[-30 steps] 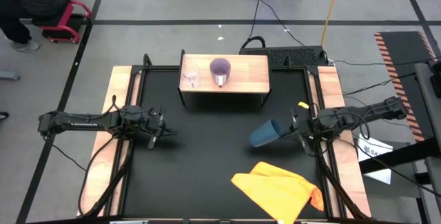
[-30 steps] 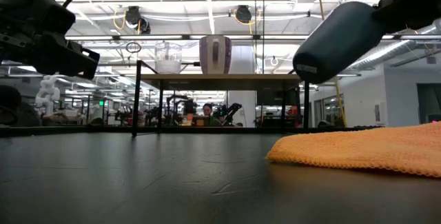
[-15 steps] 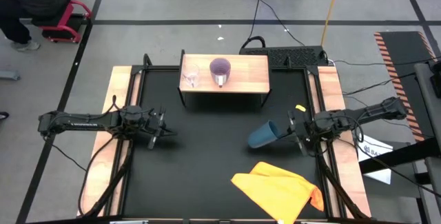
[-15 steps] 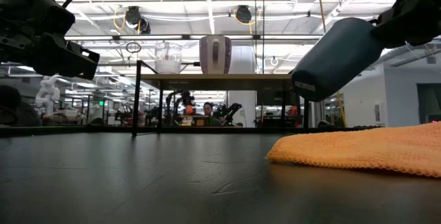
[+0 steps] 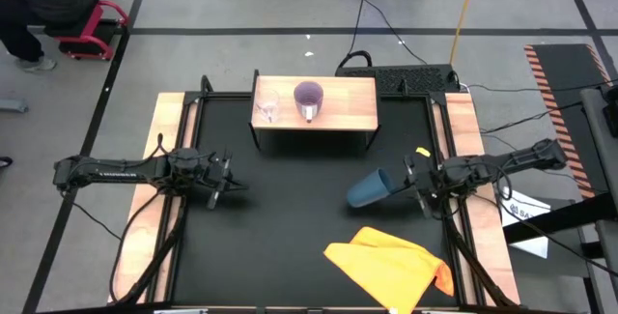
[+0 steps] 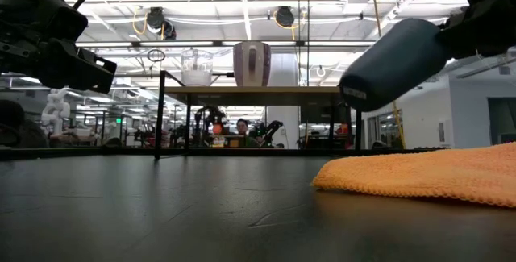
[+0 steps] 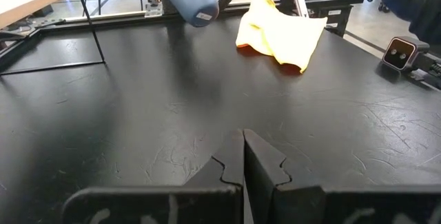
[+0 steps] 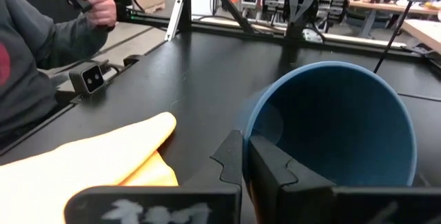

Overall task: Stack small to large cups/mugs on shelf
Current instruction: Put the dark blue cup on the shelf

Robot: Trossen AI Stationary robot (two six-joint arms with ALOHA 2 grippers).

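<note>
Black matte surface [image 5: 290,217] carries a crumpled yellow cloth [image 5: 391,266]. Above it, the right end effector [image 5: 404,185] is clamped on the large dark blue cup's [image 5: 369,186] rim, cup tilted sideways. The left end effector [image 5: 229,186] hovers with fingers together, holding nothing.

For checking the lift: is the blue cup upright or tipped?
Tipped. The blue cup hangs slanted above the table, its rim held in the right gripper's shut jaws.
</note>
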